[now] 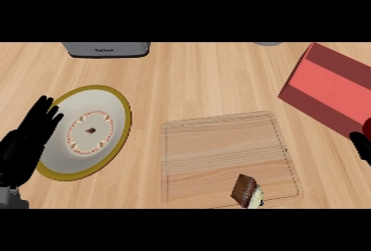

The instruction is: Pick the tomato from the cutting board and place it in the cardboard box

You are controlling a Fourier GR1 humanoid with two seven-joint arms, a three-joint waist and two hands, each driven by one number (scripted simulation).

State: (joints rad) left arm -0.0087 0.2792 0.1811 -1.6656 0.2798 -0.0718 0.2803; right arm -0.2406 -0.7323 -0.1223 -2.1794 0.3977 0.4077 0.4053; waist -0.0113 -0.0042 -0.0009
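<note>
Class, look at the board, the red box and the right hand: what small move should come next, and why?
Probably shift the right hand over the box. No tomato shows on the board, only a brown piece; the hand sits at the right edge beside the box, and a dark red shape by it may be the tomato.

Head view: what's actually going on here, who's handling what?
No tomato shows on the cutting board; only a brown wedge lies at its near edge. The right hand barely shows at the right edge, just below the red box. A red patch above it may be the tomato, but that cannot be told. The left hand rests open by the plate.
</note>
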